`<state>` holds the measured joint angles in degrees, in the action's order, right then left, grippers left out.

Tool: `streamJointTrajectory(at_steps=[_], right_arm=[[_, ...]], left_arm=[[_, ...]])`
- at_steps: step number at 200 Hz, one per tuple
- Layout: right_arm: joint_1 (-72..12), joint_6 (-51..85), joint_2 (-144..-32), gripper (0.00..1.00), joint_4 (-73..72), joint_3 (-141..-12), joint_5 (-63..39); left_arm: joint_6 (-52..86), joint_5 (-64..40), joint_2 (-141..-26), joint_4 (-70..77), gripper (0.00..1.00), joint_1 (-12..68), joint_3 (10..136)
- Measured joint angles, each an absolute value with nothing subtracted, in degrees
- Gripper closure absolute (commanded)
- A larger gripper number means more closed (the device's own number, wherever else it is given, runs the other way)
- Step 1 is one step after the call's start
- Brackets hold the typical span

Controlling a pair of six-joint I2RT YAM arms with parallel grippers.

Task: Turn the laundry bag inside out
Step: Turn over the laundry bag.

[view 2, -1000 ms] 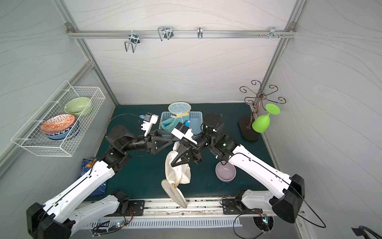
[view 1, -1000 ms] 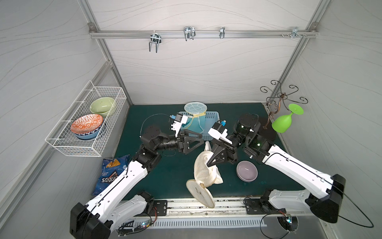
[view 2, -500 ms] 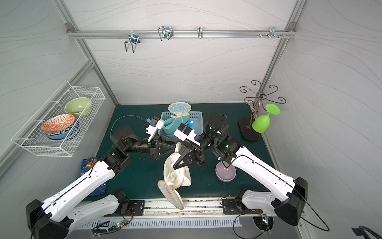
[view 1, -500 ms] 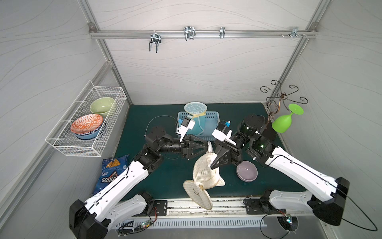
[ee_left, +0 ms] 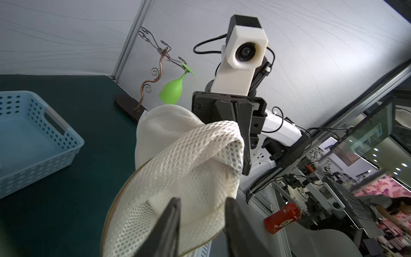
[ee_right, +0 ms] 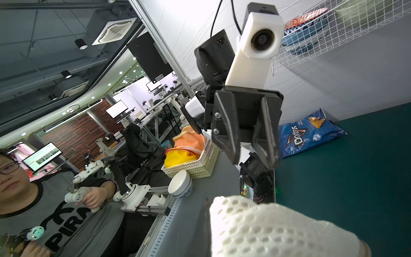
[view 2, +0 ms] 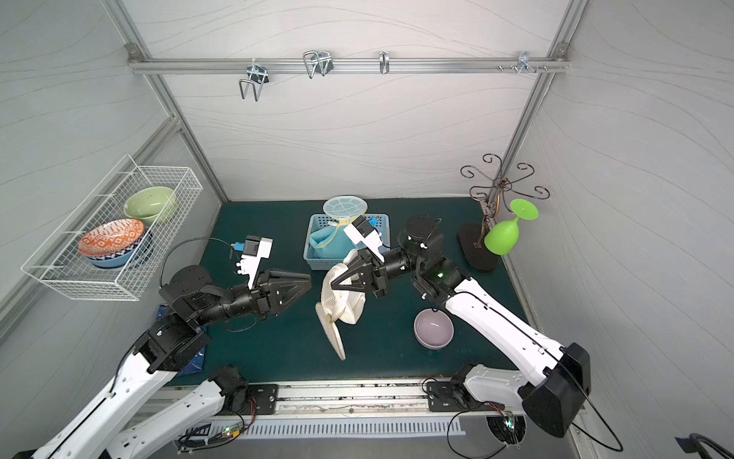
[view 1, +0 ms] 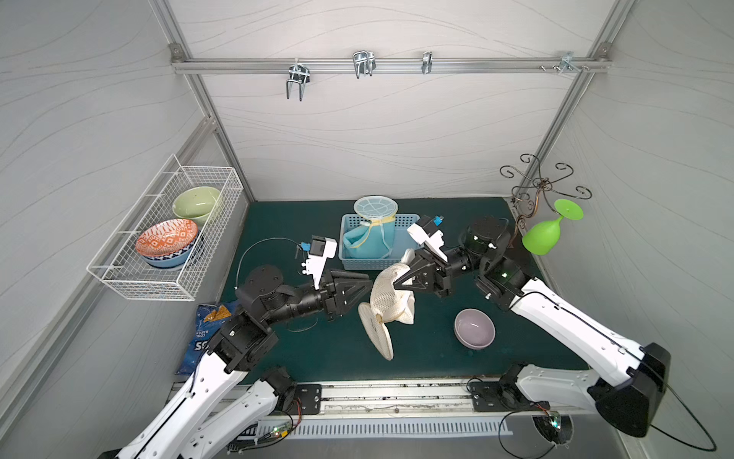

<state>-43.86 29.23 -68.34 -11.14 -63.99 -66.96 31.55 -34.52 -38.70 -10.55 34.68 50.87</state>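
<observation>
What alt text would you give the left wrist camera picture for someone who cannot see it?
A white mesh laundry bag hangs mid-frame, pinched by the shut right gripper, while the open left gripper sits empty before it. Behind, on the green table, are a blue basket and a green glass hung on a wire stand.

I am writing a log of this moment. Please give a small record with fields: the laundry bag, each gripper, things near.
laundry bag: white mesh, hanging from the right gripper
right gripper: shut on the laundry bag's upper fold
left gripper: open, close beside the bag, holding nothing
nearby: purple bowl on the green mat; blue basket behind
</observation>
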Motion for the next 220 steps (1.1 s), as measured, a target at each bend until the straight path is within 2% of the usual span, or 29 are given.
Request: streamJointTrajectory(at_steps=[5,10,60,104,111,116,125,135,136,155,167,178,189,201,220], right_arm=[[-43.9,29.3,-68.3,1.0,-11.1,-64.0,-66.6],[-43.9,29.5,-68.3,1.0,-11.0,-64.0,-66.4],[-44.9,30.6,-68.6,1.0,-11.5,-64.0,-66.2],[-46.2,32.0,-69.6,1.0,-13.7,-64.2,-66.3],[-46.5,32.2,-69.9,1.0,-14.1,-64.2,-66.3],[-46.7,32.6,-70.1,1.0,-14.5,-64.2,-66.3],[-46.9,32.8,-70.6,1.0,-14.9,-64.2,-66.2],[-47.0,33.0,-71.1,1.0,-15.1,-64.2,-66.2],[-47.0,33.0,-71.2,1.0,-15.1,-64.2,-66.2],[-47.0,32.8,-71.5,1.0,-14.3,-64.2,-65.0],[-46.8,31.6,-71.3,0.95,-11.7,-64.3,-62.6],[-46.5,29.5,-70.8,0.82,-6.7,-64.9,-58.5],[-46.3,27.7,-70.4,0.78,-2.4,-65.4,-53.7],[-46.3,26.4,-69.9,0.64,1.9,-65.7,-48.5],[-47.0,24.7,-69.5,0.49,7.5,-65.7,-39.6]], left_arm=[[31.2,-33.7,-38.7,-11.2,0.18,34.7,50.9],[30.8,-32.9,-38.9,-12.1,0.17,34.7,50.9],[29.3,-27.5,-43.3,-14.0,0.15,36.1,48.8],[26.5,-23.1,-44.5,-13.1,0.16,42.7,46.9],[25.9,-22.2,-44.8,-13.1,0.21,43.7,46.9],[25.6,-21.4,-45.0,-13.1,0.31,44.4,46.9],[25.2,-20.4,-45.5,-13.0,0.6,45.6,46.9],[24.5,-19.0,-46.1,-13.1,0.99,46.9,47.2],[24.5,-18.9,-46.2,-13.1,1.0,46.9,47.2],[24.3,-14.7,-47.5,-15.4,1.0,48.5,49.6],[24.2,-10.7,-47.7,-17.8,1.0,49.0,51.8],[24.6,-7.1,-47.2,-19.9,1.0,49.5,53.7],[25.2,-3.3,-46.2,-21.6,1.0,49.8,54.9],[26.3,0.4,-45.2,-24.0,1.0,49.9,56.2],[28.3,4.3,-45.5,-27.7,1.0,50.1,59.4]])
